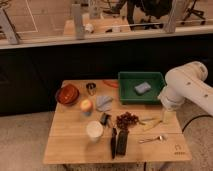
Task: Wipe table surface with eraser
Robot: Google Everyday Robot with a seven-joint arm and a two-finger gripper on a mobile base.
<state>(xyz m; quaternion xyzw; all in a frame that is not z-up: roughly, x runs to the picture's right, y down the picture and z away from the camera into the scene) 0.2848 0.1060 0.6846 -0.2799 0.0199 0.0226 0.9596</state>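
Note:
The eraser [122,142] is a flat black block lying near the front edge of the light wooden table surface [70,142], right of a slim black stick-like tool [113,143]. The table's small dark logo [177,148] is at the front right corner. My white arm [186,86] reaches in from the right. The gripper [167,115] hangs at its lower end over the table's right side, well to the right of and behind the eraser, not touching it.
A green tray [125,97] at the back right holds a grey-blue sponge pad [142,88]. On the table are a red-brown bowl [67,93], metal cup [91,88], orange fruit [86,105], grey cloth [104,103], white cup [94,130], dark red cluster [127,120] and fork [152,139].

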